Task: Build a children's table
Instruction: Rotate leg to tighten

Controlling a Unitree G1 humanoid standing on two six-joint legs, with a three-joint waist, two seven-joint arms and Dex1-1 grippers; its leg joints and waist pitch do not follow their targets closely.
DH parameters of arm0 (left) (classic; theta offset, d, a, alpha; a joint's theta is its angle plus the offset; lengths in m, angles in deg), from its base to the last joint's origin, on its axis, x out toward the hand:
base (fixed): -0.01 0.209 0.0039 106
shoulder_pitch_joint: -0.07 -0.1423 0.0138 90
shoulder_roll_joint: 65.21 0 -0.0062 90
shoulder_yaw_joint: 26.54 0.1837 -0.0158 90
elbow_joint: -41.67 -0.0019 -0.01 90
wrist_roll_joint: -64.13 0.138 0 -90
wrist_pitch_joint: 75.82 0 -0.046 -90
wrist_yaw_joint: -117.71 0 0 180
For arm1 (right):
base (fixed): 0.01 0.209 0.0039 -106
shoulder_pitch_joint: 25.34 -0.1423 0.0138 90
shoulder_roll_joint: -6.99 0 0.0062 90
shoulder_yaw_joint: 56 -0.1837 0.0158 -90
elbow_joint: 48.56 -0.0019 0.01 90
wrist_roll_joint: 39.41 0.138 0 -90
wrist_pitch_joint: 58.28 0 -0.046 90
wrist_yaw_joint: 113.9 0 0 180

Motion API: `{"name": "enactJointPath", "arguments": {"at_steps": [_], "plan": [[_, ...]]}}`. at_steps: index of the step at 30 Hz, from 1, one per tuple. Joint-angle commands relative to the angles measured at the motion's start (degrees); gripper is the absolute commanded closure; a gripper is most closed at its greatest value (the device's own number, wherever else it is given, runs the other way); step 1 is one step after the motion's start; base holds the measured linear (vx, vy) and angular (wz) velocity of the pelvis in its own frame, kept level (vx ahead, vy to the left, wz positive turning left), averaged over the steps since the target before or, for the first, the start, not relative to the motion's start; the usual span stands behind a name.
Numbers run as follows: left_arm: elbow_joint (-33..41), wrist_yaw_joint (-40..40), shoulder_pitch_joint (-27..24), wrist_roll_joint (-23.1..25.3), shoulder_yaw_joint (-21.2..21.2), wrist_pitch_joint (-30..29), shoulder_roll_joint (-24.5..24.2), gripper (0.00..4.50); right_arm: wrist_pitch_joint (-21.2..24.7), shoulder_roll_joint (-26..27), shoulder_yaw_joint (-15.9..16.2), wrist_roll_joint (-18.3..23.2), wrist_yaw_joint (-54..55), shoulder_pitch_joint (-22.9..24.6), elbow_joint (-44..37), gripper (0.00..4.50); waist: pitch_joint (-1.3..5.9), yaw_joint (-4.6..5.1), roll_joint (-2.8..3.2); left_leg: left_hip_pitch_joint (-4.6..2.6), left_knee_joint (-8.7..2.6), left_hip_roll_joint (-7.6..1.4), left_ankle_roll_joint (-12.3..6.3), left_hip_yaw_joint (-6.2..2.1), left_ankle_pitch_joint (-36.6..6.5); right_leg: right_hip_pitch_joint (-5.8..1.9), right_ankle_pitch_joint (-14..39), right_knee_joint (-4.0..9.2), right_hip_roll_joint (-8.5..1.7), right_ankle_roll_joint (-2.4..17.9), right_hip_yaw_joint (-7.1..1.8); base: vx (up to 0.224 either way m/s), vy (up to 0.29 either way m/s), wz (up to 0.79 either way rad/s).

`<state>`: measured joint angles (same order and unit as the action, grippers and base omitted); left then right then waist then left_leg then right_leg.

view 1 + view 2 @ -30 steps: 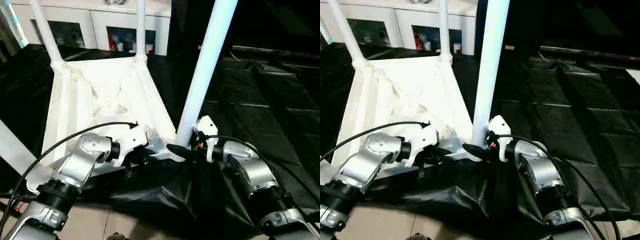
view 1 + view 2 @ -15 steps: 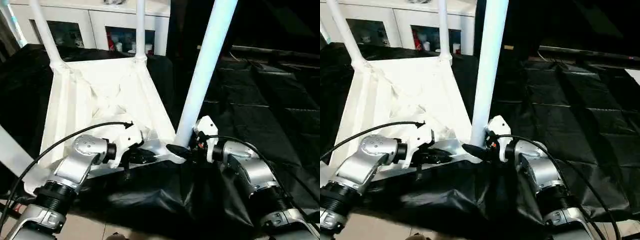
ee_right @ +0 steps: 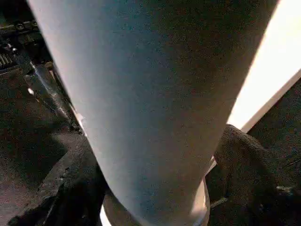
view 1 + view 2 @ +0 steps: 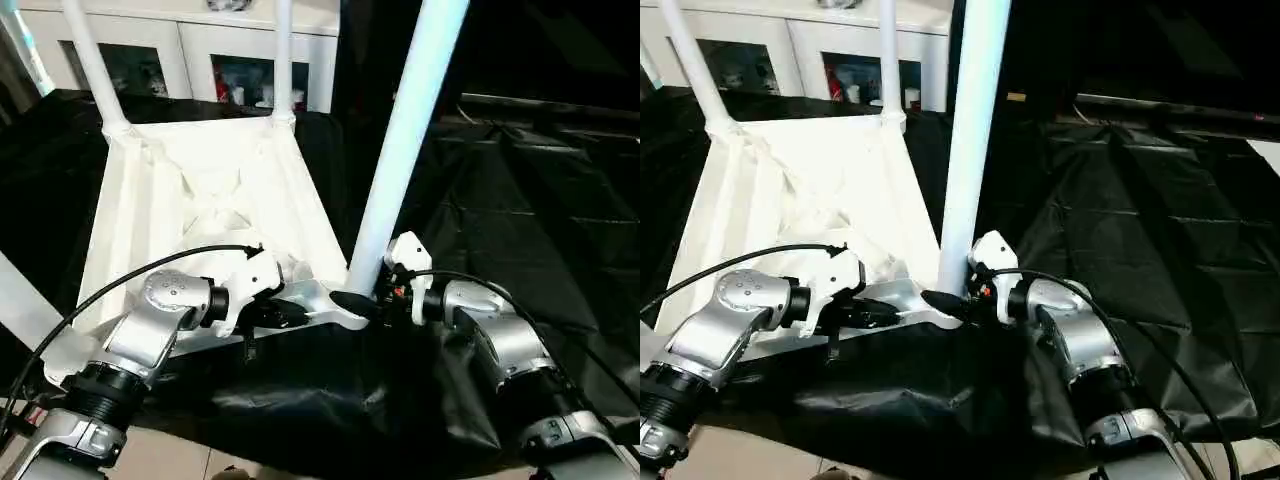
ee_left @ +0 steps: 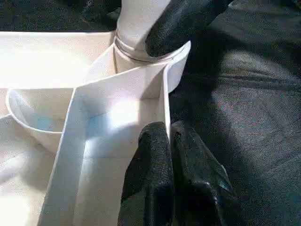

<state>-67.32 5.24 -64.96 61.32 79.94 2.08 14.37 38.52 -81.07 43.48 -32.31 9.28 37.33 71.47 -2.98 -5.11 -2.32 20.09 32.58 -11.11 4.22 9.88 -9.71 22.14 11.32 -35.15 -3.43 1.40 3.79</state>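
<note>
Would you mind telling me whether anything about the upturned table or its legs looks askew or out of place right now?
Nothing stands out. The white plastic table top lies underside up on the black sheet, with white tubular legs rising from its corner sockets. The nearest leg leans slightly. The right gripper grips its base and the left gripper pinches the table's rim.

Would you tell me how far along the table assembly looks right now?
Nearly done: the upturned tabletop has two far legs standing. The right gripper clasps the near leg at its corner socket, while the left gripper is shut on the tabletop's edge. Left: seating that leg, then flipping it upright.
</note>
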Motion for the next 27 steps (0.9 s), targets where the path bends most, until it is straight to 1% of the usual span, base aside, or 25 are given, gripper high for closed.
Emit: {"name": "enactJointPath", "arguments": {"at_steps": [1, 3, 5, 6, 8, 10, 14, 15, 16, 17, 18, 19, 20, 21, 22, 23, 25, 26, 27], "plan": [[-0.5, 3.4, -0.6, 0.6, 3.2, -0.5, 0.0, 4.5, 0.4, -0.4, 0.3, -0.5, 0.0, -1.5, 1.0, 1.27, 3.36, -0.05, 0.16, -0.26, -3.47, -2.28, -1.23, -0.47, -11.5, -2.48, 10.7, 4.11, -4.8, 11.1, -3.11, 0.0, 0.0, 0.0], [-0.8, 3.6, -0.3, 0.6, 3.3, -0.4, -0.1, 4.5, 0.6, -0.1, 0.2, -0.2, -0.4, -2.1, 1.7, 1.46, 3.42, -0.03, 0.21, -0.28, -3.42, -2.27, -1.41, -0.46, -11.1, -2.46, 9.7, 3.99, -4.73, 11.4, -3.07, 0.0, 0.0, 0.0], [-0.8, 3.7, -0.3, 0.6, 3.4, -0.5, -0.2, 4.5, 0.8, -0.1, 0.3, 0.1, -1.0, -2.4, 2.4, 1.67, 3.36, 0.01, 0.25, -0.28, -3.45, -2.28, -1.42, -0.48, -11.5, -2.47, 10.1, 4.05, -4.8, 11.7, -3.04, 0.0, 0.0, 0.0], [-0.9, 3.7, -0.3, 0.6, 3.4, -0.6, -0.2, 4.5, 0.8, -0.1, 0.4, 0.1, -1.3, -2.6, 2.7, 1.67, 3.33, 0.0, 0.23, -0.32, -3.46, -2.28, -1.38, -0.47, -11.7, -2.45, 10.5, 4.11, -4.77, 11.6, -3.04, 0.0, 0.0, 0.0], [-0.9, 3.6, -0.3, 0.5, 3.5, -0.8, -0.2, 4.5, 0.6, 0.0, 0.6, 0.0, -1.5, -2.7, 3.1, 1.88, 3.27, -0.02, 0.2, -0.31, -3.47, -2.28, -1.22, -0.47, -12.3, -2.44, 12.1, 4.25, -4.84, 11.2, -3.07, 0.0, 0.0, 0.0], [-0.4, 3.2, -0.5, 0.2, 3.2, -1.6, 0.0, 4.5, 0.8, 0.3, 0.9, 0.0, -1.6, -2.4, 3.1, 2.04, 3.31, -0.06, 0.2, -0.31, -3.46, -2.29, -1.09, -0.49, -12.2, -2.44, 12.4, 4.26, -4.86, 11.0, -3.09, 0.0, 0.0, 0.0], [0.1, 1.7, -0.6, 0.5, 3.0, -2.3, 0.5, 4.5, 1.2, 0.9, 0.9, -0.1, -0.8, -1.7, 3.0, 2.16, 3.32, -0.02, 0.23, -0.33, -3.51, -2.31, -1.03, -0.53, -12.0, -2.41, 11.6, 4.15, -4.78, 11.2, -3.05, 0.0, 0.0, 0.0], [0.2, -3.0, -0.1, 1.6, 2.1, -3.7, 2.1, 4.5, 1.9, 2.4, 0.7, -1.1, 3.3, -0.8, 3.4, 2.17, 3.28, 0.1, 0.16, -0.33, -3.55, -2.38, -0.98, -0.49, -12.1, -2.29, 11.6, 4.12, -4.79, 11.4, -3.09, 0.0, 0.0, 0.0], [0.1, -4.1, 0.1, 1.8, 1.9, -4.2, 2.5, 4.5, 2.1, 2.8, 0.6, -1.4, 4.4, -0.6, 3.5, 2.18, 3.23, 0.03, 0.2, -0.4, -3.57, -2.39, -0.68, -0.52, -12.2, -2.26, 11.8, 4.16, -4.81, 11.3, -3.09, 0.0, 0.0, 0.0], [0.0, -8.3, 1.0, 1.8, 0.7, -6.1, 5.0, 4.5, 2.8, 4.8, 0.3, -2.2, 9.1, 0.2, 3.8, 2.18, 3.04, 0.13, -0.03, -0.47, -3.72, -2.35, -0.22, -0.5, -13.4, -2.14, 14.0, 4.41, -4.78, 10.9, -3.05, 0.0, 0.0, 0.0], [0.0, -8.3, 1.0, 1.8, 0.7, -6.1, 5.0, 4.5, 2.8, 4.8, 0.3, -2.2, 9.1, 0.2, 3.8, 2.21, 2.94, 0.07, 0.11, -0.61, -3.8, -2.37, 0.15, -0.55, -14.1, -2.01, 15.7, 4.58, -4.85, 10.5, -3.07, 0.0, 0.0, 0.0], [0.0, -12.5, 2.2, 1.6, -0.4, -8.9, 7.8, 4.5, 4.3, 7.7, -0.7, -2.2, 14.5, 0.7, 4.1, 2.21, 2.8, 0.18, 0.11, -0.82, -3.87, -2.34, 0.86, -0.58, -16.0, -1.84, 19.7, 5.02, -4.94, 9.4, -3.11, 0.0, 0.0, 0.0], [0.0, -12.9, 2.3, 1.6, -0.5, -9.3, 8.1, 4.5, 4.5, 8.0, -0.8, -2.1, 15.1, 0.7, 4.2, 2.29, 2.83, 0.14, 0.14, -1.02, -3.94, -2.33, 1.43, -0.79, -17.5, -1.7, 22.5, 5.39, -5.09, 8.7, -3.08, 0.0, 0.0, 0.0], [-0.7, -16.2, 3.2, 2.1, -1.2, -10.1, 9.9, 4.5, 5.0, 10.1, -1.6, -2.4, 19.3, 0.3, 5.2, 2.41, 2.8, 0.32, 0.0, -0.94, -4.06, -2.27, 1.64, -0.9, -18.6, -1.68, 24.0, 5.55, -4.97, 7.7, -3.02, 0.0, 0.0, 0.0], [-1.7, -19.7, 4.3, 2.7, -1.6, -10.7, 12.1, 4.5, 5.2, 12.7, -2.8, -2.7, 24.7, -0.8, 7.1, 2.41, 2.8, 0.32, 0.23, -0.97, -4.13, -2.25, 1.9, -0.99, -18.8, -1.6, 24.5, 5.61, -5.01, 7.4, -3.01, 0.0, 0.0, 0.0], [-2.8, -22.6, 5.2, 3.3, -1.9, -11.0, 14.1, 4.5, 5.3, 15.0, -4.2, -2.5, 29.9, -2.2, 9.4, 2.44, 2.77, 0.61, 0.14, -1.01, -4.14, -2.16, 2.51, -1.11, -19.9, -1.43, 26.0, 5.8, -5.01, 7.0, -2.91, 0.0, 0.0, 0.0], [-3.4, -24.1, 5.7, 3.5, -1.8, -11.2, 15.4, 4.5, 5.2, 16.4, -4.8, -2.5, 32.8, -3.2, 10.8, 2.44, 2.88, 0.9, 0.09, -0.87, -4.2, -2.03, 2.58, -1.34, -20.4, -1.63, 27.3, 6.05, -5.1, 6.0, -2.7, 0.0, 0.0, 0.0], [-3.5, -24.4, 5.9, 3.6, -1.7, -11.3, 15.8, 4.5, 4.9, 16.8, -4.8, -2.6, 33.2, -3.5, 11.1, 2.44, 2.9, 0.96, 0.2, -0.89, -4.17, -2.03, 2.48, -1.33, -20.7, -1.54, 27.2, 6.07, -5.08, 5.9, -2.74, 0.0, 0.0, 0.0], [-3.7, -25.1, 6.1, 3.7, -1.5, -11.3, 16.7, 4.5, 4.2, 17.8, -4.6, -2.9, 34.2, -4.2, 11.9, 2.44, 2.87, 1.2, 0.22, -1.03, -4.15, -2.02, 2.42, -1.31, -21.4, -1.27, 27.1, 6.25, -5.0, 5.7, -2.76, 0.0, 0.0, 0.0]]}}
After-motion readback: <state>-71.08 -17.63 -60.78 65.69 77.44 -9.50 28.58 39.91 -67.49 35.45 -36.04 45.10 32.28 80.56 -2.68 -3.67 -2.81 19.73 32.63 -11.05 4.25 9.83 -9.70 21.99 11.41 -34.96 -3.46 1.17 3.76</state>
